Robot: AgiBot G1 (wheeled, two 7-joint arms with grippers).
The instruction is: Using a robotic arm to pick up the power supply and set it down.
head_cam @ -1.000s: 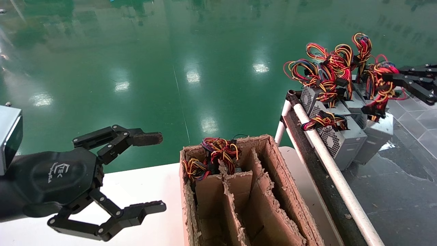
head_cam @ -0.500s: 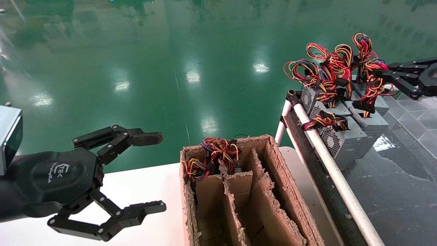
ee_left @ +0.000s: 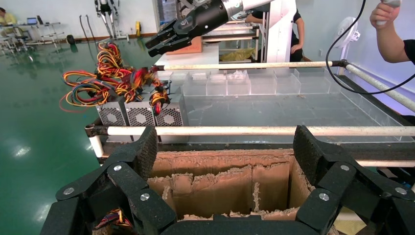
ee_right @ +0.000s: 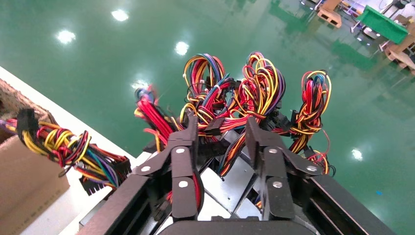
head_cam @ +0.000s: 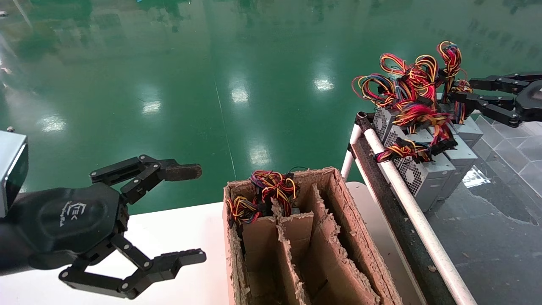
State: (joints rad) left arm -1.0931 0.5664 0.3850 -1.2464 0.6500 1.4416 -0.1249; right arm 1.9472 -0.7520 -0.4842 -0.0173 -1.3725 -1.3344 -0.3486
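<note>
The power supply (head_cam: pixel 461 153) is a grey metal box standing among several alike on the rack at the right, its red and yellow wires (head_cam: pixel 438 123) drooping over the boxes. My right gripper (head_cam: pixel 462 90), on the robotic arm with all-black fingers, hovers just above and behind it. It is open, gripping nothing. In the right wrist view the right gripper (ee_right: pixel 221 125) straddles loose wire strands over the grey metal top (ee_right: pixel 230 183). My left gripper (head_cam: pixel 201 214) is parked open over the white table, also seen as the left gripper (ee_left: pixel 226 147).
A torn cardboard box (head_cam: pixel 338 224) with dividers stands on the white table (head_cam: pixel 178 224); one compartment holds another supply's wires (head_cam: pixel 266 190). A white pipe rail (head_cam: pixel 406 199) edges the rack. Tangled wire bundles (head_cam: pixel 406 84) rise above the boxes. Green floor lies beyond.
My right gripper held the power supply by its wires in the row on the rack, then opened and let go. The wire bundle dropped onto the boxes. The left arm stayed still.
</note>
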